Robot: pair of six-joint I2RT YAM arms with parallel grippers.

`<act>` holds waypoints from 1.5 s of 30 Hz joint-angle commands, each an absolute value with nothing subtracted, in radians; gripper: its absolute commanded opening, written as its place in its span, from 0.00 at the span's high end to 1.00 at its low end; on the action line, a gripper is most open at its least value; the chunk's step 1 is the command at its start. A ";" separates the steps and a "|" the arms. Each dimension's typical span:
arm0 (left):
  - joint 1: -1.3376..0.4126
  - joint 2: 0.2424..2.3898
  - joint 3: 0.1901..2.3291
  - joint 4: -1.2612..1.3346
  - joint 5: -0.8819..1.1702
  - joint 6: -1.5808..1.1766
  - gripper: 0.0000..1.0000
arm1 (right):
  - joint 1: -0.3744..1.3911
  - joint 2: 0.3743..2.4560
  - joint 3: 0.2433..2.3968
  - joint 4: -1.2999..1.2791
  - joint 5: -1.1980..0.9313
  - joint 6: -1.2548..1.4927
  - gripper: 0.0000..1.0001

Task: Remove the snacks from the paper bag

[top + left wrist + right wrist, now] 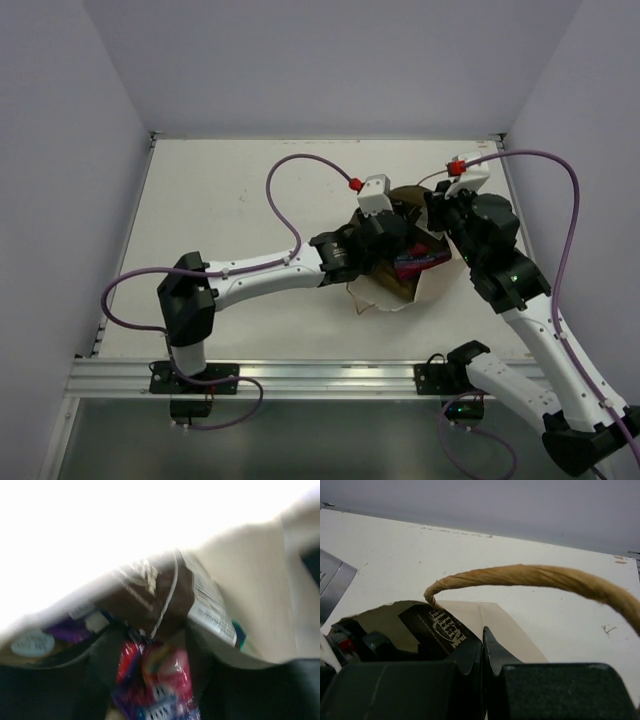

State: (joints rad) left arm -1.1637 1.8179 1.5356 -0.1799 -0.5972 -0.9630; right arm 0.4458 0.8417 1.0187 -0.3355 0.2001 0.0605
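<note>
Currently, the right end effector (483,637) is pressed together on the rim of the paper bag (495,617), apparently to hold its mouth open on the surface (220,190). The left end effector (392,238) reaches inside, beside the magenta packet (162,680). Whether it is gripping cannot be determined.

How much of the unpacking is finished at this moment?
Done: nothing; no packet shows on the table. In hand: the right tool pinches the paper bag rim, and the left tool is near the magenta packet inside, though whether it is gripping cannot be determined. Left: every visible snack, including the dark brown packet.
</note>
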 commanded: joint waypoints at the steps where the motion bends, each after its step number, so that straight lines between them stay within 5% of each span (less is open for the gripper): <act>1: -1.085 1.827 1.586 -0.117 -0.601 -1.011 0.51 | 0.459 0.805 1.028 -0.239 0.239 0.115 1.00; 6: -1.025 1.835 1.618 -0.084 -0.539 -0.942 0.74 | 0.480 0.807 1.035 -0.276 0.265 0.189 1.00; 9: -0.999 1.839 1.638 -0.061 -0.503 -0.896 0.97 | 0.508 0.824 1.052 -0.296 0.317 0.216 1.00; 17: -0.979 1.758 1.545 -0.054 -0.446 -0.861 1.00 | 0.526 0.873 1.086 -0.342 0.364 0.288 1.00; 22: -0.979 1.729 1.444 0.044 -0.390 -0.957 0.50 | 0.534 0.900 1.092 -0.342 0.367 0.316 1.00; 25: -0.979 1.756 1.448 0.049 -0.376 -0.985 0.39 | 0.540 0.910 1.104 -0.347 0.364 0.316 1.00; 30: -0.979 1.802 1.503 0.072 -0.376 -0.999 0.39 | 0.549 0.907 1.103 -0.338 0.365 0.298 1.00; 33: -0.979 1.836 1.531 0.060 -0.376 -1.002 0.47 | 0.551 0.907 1.094 -0.336 0.364 0.301 1.00; 36: -0.979 1.839 1.537 0.043 -0.390 -1.012 0.72 | 0.551 0.904 1.086 -0.334 0.362 0.298 1.00; 37: -0.979 1.823 1.517 0.044 -0.387 -1.014 0.88 | 0.551 0.905 1.080 -0.330 0.368 0.295 1.00; 39: -0.979 1.793 1.494 0.054 -0.391 -1.003 1.00 | 0.549 0.910 1.074 -0.330 0.391 0.290 1.00; 45: -0.979 1.622 1.462 -0.032 -0.361 -0.907 1.00 | 0.549 0.940 1.054 -0.314 0.451 0.288 1.00</act>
State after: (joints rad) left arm -0.9867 1.7683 1.4574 -0.0208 -0.3618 -0.9783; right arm 0.5472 0.9218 1.0580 -0.3672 0.3977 0.2722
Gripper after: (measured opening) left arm 0.016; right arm 0.023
